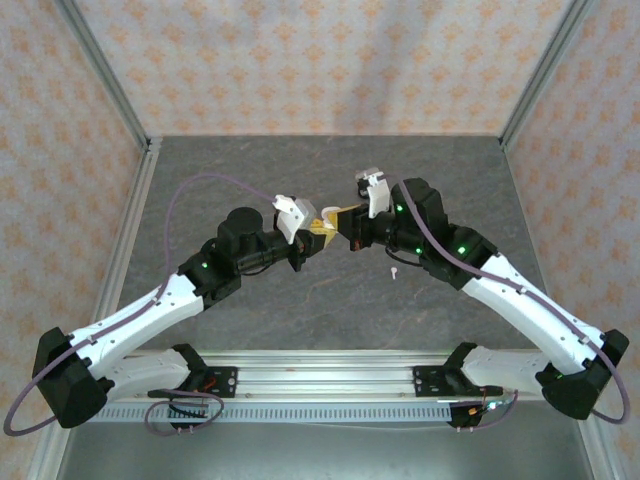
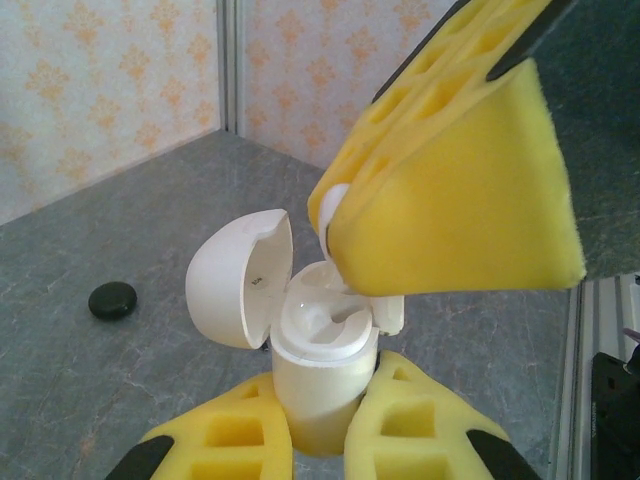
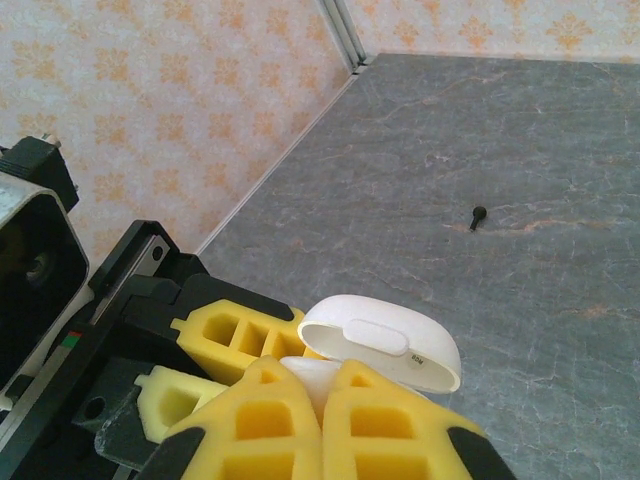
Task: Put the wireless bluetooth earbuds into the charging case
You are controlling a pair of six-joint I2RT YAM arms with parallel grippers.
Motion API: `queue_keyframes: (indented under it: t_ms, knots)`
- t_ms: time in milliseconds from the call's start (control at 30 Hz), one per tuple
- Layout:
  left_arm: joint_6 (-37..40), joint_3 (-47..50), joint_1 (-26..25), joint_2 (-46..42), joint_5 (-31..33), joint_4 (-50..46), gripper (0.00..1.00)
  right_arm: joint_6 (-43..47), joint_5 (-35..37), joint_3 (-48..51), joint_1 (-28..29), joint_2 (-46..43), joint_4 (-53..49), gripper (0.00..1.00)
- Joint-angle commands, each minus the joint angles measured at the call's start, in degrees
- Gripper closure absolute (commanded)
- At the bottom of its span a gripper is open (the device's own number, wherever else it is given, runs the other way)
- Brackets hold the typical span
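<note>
**Earbud at case, above mid-table.**
We note left gripper (image 2: pixel 322 425) clenched on the open charging case (image 2: pixel 300 325), right gripper (image 3: pixel 322 400) pinching a white earbud (image 2: pixel 334 204) at its mouth (spare white earbud (image 1: pixel 395 271) lies on the table nearby).

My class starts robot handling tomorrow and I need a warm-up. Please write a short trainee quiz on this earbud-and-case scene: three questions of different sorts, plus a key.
1. True or false: the charging case, gripped by the left pincer, has its lid shut.
2. Pick one. The right pincer is:
A. wide open above bare table
B. shut on a white earbud at the case's mouth
C. clamped on the case's lid
3. Short answer: what colour is the loose earbud lying on the table near the right arm?

Key: 1 false, the lid stands open; 2 B; 3 white.
</note>
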State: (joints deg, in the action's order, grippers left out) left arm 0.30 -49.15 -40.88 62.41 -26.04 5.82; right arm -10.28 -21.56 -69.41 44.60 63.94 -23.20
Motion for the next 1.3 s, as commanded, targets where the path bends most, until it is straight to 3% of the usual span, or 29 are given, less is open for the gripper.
queue_keyframes:
  t_ms: [0, 567, 1267]
  knots:
    - [1.0, -1.5, -0.9, -0.7, -0.5, 0.9, 1.00, 0.0, 0.6, -2.4, 0.8, -0.1, 2.5, 0.99]
    - [0.9, -1.3, -0.8, -1.2, -0.5, 1.5, 1.00, 1.4, 4.1, -2.9, 0.8, -2.3, 2.5, 0.98]
    - [0.4, -2.3, -0.9, -1.2, -1.8, 2.7, 1.00, 5.4, 2.7, 2.8, 0.8, -2.2, 4.3, 0.97]
